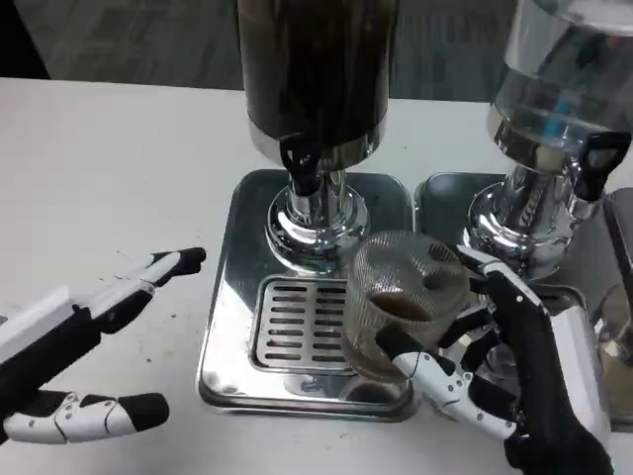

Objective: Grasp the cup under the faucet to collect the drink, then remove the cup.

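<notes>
Clear ribbed cup [404, 297] with some dark drink in it is gripped by the right hand [499, 371], sitting over the drip tray [287, 327] just off the dark dispenser's faucet [302, 163]. Left hand [84, 346] hovers over the white table [99, 168], fingers spread, holding nothing.

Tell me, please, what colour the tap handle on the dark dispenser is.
Black; the tap handle shows best in the head view.

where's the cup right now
In the head view, the clear ribbed plastic cup sits right of centre, gripped by the right hand, over the right edge of the slotted metal drip tray, just below and right of the dark dispenser's black faucet.
</notes>
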Motion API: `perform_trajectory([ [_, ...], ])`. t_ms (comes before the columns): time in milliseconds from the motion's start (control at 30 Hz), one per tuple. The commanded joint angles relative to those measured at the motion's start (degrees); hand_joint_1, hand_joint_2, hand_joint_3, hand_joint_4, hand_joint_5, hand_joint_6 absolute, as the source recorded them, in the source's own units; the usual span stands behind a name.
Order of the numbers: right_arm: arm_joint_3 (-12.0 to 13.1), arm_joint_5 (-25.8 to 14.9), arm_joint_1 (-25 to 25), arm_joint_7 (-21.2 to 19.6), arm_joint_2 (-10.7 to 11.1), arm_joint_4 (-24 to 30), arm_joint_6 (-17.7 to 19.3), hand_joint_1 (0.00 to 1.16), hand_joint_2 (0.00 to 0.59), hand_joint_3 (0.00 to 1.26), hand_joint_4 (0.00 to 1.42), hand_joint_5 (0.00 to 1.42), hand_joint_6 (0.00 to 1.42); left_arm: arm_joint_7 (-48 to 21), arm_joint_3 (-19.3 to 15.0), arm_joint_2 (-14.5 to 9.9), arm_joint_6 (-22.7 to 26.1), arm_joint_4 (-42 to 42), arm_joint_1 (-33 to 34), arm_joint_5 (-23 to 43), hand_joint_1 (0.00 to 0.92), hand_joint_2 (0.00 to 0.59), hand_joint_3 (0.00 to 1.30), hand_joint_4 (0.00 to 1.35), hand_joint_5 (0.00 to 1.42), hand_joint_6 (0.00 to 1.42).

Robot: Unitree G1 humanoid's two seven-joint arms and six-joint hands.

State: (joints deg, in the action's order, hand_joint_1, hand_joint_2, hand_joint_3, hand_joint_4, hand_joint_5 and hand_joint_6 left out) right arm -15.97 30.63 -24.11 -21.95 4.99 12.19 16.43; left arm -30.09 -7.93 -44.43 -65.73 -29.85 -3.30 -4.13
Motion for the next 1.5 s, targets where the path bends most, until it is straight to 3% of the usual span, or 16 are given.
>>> perform_trajectory([
  [33, 0.4, -0.7, -1.2, 0.0, 0.1, 2.8, 3.1, 0.75, 0.217, 0.48, 0.57, 0.77, 1.04, 0.3, 0.8, -1.1, -0.5, 2.6, -2.1, 2.0, 0.0, 0.108, 0.0, 0.0, 0.0, 0.07],
  [867, 0.7, -1.9, -11.1, 2.4, 1.4, 9.4, 7.2, 0.75, 0.214, 0.49, 0.58, 0.79, 1.04, -2.3, 3.4, -3.2, 1.3, 13.6, -11.3, 9.2, 0.0, 0.107, 0.0, 0.0, 0.0, 0.09],
  [1500, 1.3, -1.4, -13.0, 2.2, 1.0, 10.2, 8.3, 0.76, 0.213, 0.51, 0.59, 0.8, 1.04, -3.9, 3.3, -3.3, 2.1, 14.2, -11.5, 11.1, 0.0, 0.101, 0.0, 0.0, 0.0, 0.09],
])
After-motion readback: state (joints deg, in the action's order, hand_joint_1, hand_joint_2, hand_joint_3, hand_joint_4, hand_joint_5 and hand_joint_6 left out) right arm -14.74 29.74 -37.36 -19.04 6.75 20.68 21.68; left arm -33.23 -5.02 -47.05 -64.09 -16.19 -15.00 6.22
